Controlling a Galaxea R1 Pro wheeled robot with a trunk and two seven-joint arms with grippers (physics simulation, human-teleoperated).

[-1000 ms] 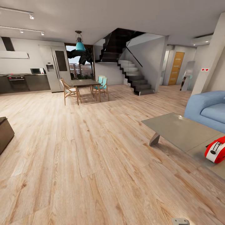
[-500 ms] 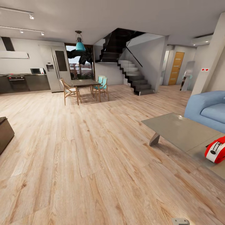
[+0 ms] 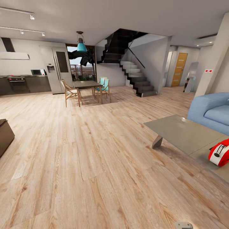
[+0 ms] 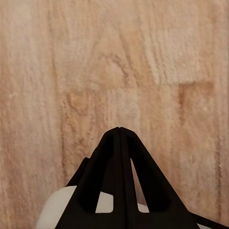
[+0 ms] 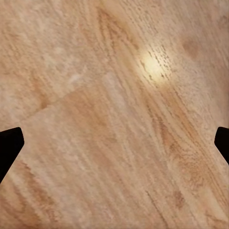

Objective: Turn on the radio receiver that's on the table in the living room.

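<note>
Nothing has shifted over the last second: the view holds steady. The left pincer [image 4: 119, 131] is clenched over the floor [image 3: 95, 165], the right pincer [image 5: 114, 143] released. The red radio [image 3: 220, 153] sits on the low grey table [image 3: 181, 132] at far right, well beyond reach.

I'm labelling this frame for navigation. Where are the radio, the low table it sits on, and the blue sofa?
radio [image 3: 219, 154], head view, on its red and white front.
low table [image 3: 183, 132], head view, on the bare grey top.
blue sofa [image 3: 211, 113], head view, on its rounded armrest.
</note>
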